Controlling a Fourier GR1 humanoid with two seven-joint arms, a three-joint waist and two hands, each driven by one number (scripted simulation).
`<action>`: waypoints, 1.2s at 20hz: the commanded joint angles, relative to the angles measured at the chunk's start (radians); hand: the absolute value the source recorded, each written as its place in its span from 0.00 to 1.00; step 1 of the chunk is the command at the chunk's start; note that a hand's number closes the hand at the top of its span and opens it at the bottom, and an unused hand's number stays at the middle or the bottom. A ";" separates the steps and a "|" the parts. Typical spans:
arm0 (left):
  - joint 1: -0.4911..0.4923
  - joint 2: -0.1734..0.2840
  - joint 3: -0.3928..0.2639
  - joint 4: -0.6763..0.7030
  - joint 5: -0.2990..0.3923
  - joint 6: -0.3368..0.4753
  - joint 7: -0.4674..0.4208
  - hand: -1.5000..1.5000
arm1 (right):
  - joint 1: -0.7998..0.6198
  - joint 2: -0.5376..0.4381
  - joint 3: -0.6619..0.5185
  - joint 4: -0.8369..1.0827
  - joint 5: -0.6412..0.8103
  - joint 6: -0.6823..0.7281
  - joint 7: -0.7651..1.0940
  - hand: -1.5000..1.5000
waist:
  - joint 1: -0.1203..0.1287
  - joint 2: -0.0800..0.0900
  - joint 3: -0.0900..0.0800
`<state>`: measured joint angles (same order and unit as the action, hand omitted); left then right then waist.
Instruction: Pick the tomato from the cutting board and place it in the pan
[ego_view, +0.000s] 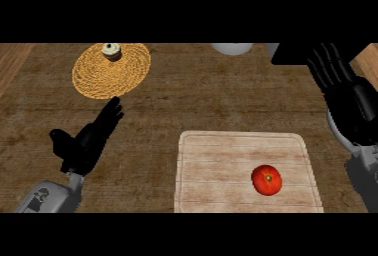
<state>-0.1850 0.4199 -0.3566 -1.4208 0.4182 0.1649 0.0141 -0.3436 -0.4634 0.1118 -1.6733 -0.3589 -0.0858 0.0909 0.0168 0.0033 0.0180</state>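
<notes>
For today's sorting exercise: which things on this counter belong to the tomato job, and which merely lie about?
Belong to the job:
round red tomato
pale wooden cutting board

Lying about:
round woven straw mat
small cream-topped object on the mat
pale rounded object at the far edge

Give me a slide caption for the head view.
Tomato on the cutting board; both hands open, left hand beside the board, right hand raised at right.

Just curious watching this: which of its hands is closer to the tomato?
Right. The right hand hangs up and right of the tomato; the left hand rests far off to its left, past the cutting board.
</notes>
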 joint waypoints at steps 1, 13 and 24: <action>0.016 -0.031 0.042 0.019 -0.015 0.057 0.028 0.50 | 0.093 0.041 0.002 -0.038 0.004 -0.004 -0.008 1.00 | -0.020 -0.004 -0.018; 0.246 -0.123 0.153 0.057 0.095 0.205 -0.012 0.50 | 0.636 0.128 0.266 -0.288 0.567 -0.454 -0.180 0.00 | -0.086 -0.026 -0.023; 0.240 -0.159 0.105 -0.012 0.041 0.244 0.004 0.50 | 0.871 0.250 0.413 -0.411 1.258 -0.627 0.224 0.00 | -0.021 -0.003 -0.022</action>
<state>0.0362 0.2793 -0.2287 -1.4157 0.4727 0.3834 -0.0082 0.4917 -0.2663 0.4903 -2.0173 0.6724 -0.7210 0.1301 -0.0220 -0.0072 -0.0004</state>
